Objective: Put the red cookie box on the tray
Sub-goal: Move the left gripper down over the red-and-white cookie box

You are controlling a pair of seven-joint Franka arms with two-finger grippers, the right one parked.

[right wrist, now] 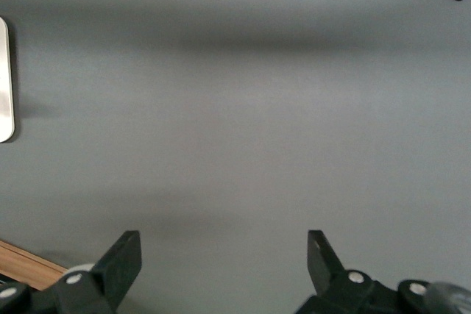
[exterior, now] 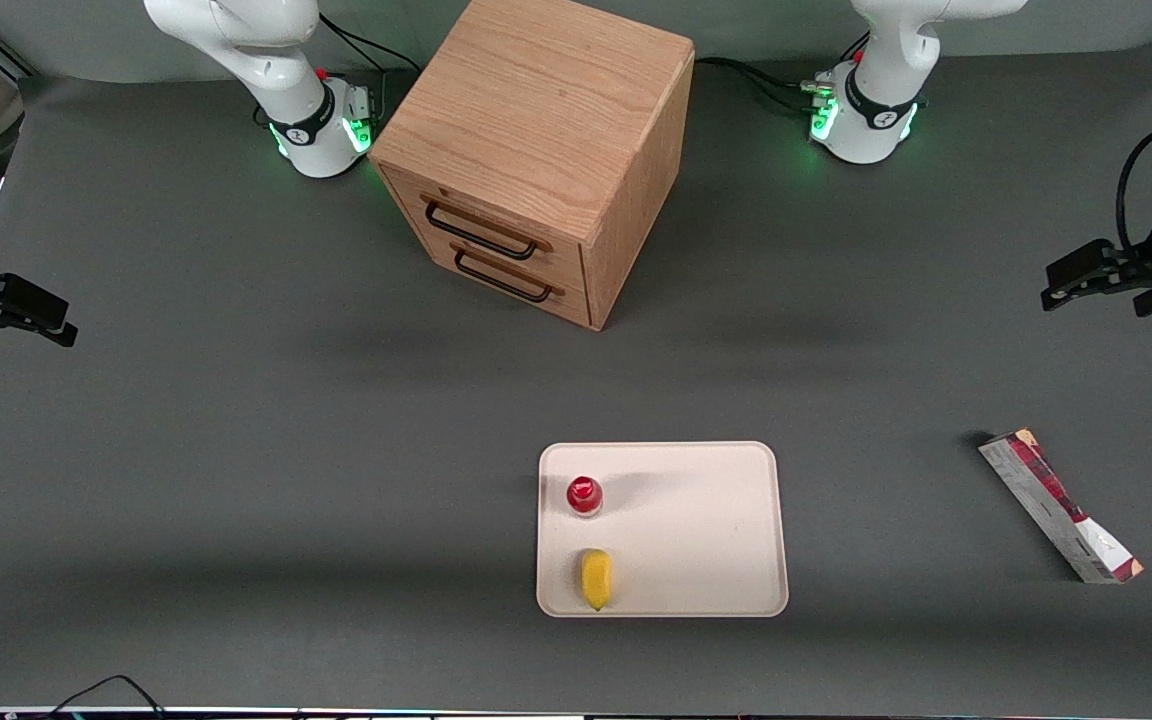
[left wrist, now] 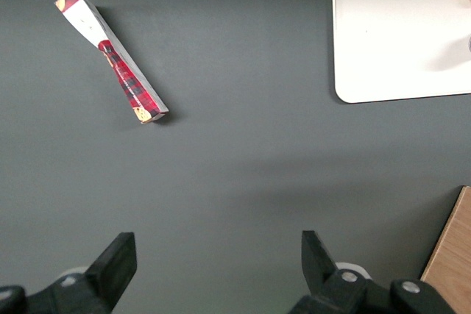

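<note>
A light oak two-drawer cabinet (exterior: pixel 536 150) stands on the grey table. Nearer the front camera lies the flat cream-white rectangular tray (exterior: pixel 706 530), carrying a small red-capped bottle (exterior: pixel 584 495) and a yellow fruit-shaped piece (exterior: pixel 596 578). The long dark-red cardboard cookie box (exterior: pixel 1059 505) lies on the table, well apart from the tray, toward the working arm's end. The black two-finger gripper (exterior: pixel 1061 290) hangs above the table — jaws wide apart, empty.

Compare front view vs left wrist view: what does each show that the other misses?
Front only: red-capped bottle and a yellow item in full view on the tray, drawer fronts of the wooden cabinet, both arm bases. Left wrist only: the open gripper close up, hanging above the table. Both: the red cookie box lying on the table, off the tray, toward the working arm's end.
</note>
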